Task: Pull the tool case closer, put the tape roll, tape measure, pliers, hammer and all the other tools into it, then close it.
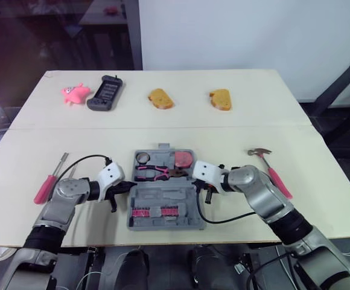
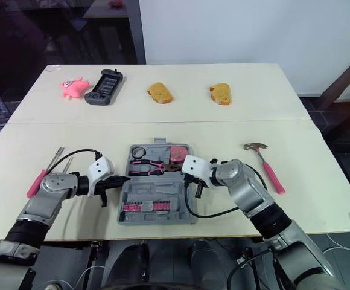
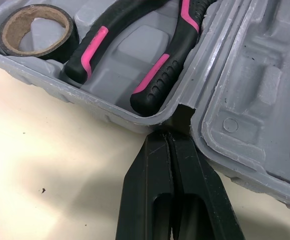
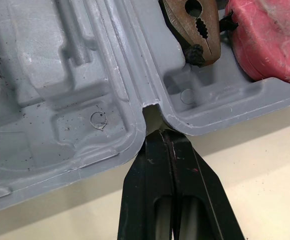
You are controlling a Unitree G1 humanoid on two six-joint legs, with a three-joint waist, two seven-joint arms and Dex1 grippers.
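One case [image 1: 163, 196], one hammer [image 1: 272, 170], two bread slices [image 1: 160, 98] [image 1: 221, 99], one pink toy [image 1: 75, 92].

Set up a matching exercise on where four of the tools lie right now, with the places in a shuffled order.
Things: 1 tape roll; 2 hammer; 3 screwdriver; 4 tape measure.
Places: A on the table, right of the tool case; B in the case, far left corner; C on the table, left of the case; D in the case, far right corner.
Pairs: 1-B, 2-A, 3-C, 4-D.

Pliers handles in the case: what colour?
Black with pink stripes; the pliers show best in the left wrist view.
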